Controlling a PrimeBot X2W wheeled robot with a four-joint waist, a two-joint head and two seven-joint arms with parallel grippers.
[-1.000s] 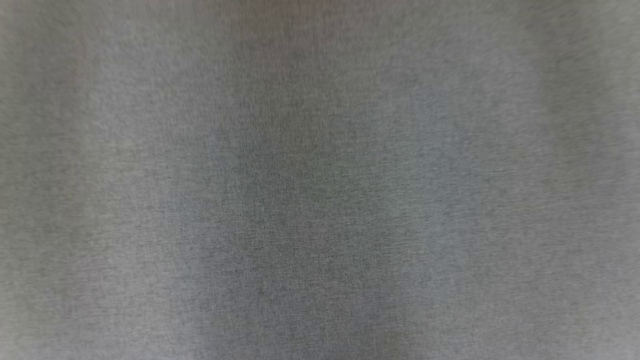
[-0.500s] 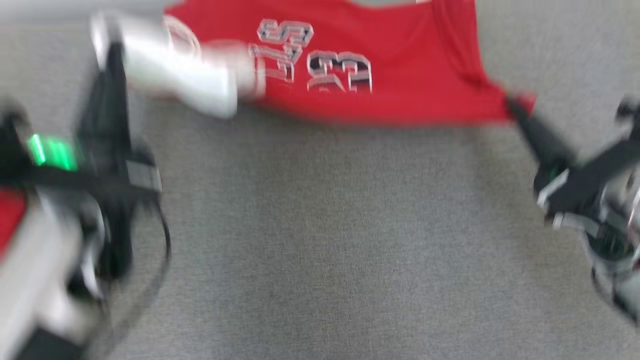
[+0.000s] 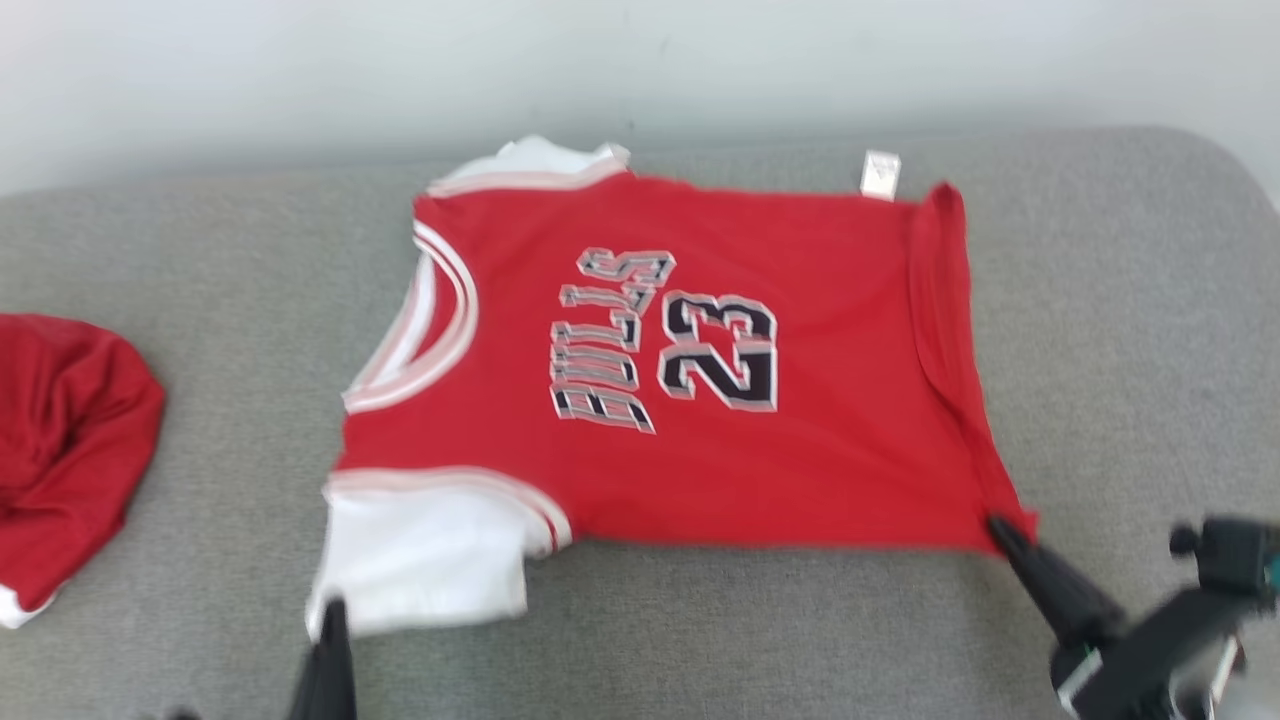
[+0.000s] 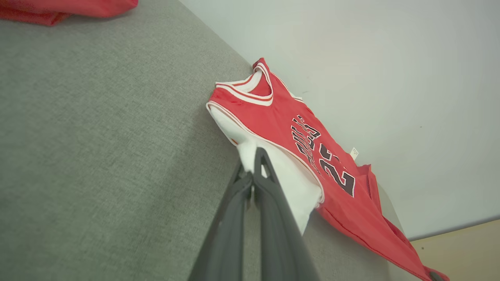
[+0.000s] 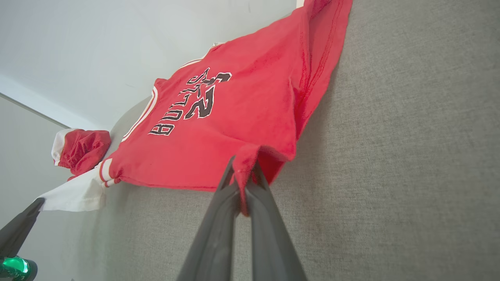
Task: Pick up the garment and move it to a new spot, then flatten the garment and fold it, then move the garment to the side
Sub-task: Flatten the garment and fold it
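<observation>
Garment laid out for flattening. The garment (image 3: 700, 470), a red sleeveless-style jersey with white trim and a printed number, lies spread front-up near the middle of the grey fabric-covered worktop (image 3: 700, 640), its far edge close to the pale wall (image 3: 300, 70). The left claw (image 4: 253, 175) is clenched on the edge of the white sleeve (image 3: 430, 560) at the near left. The right claw (image 5: 243, 179) is clenched on the red hem corner (image 3: 1010, 520) at the near right, with a pinch of cloth bunched between its fingers. A second red cloth (image 3: 70, 440) lies crumpled well apart at the left.

Handling: the fabric looks thin, light and limp. It should drape and crease readily and drag on the rough cover rather than slide. Corners and stitched hems seem the surest holds. The right-hand hem is rolled over and would need pulling taut before folding.
</observation>
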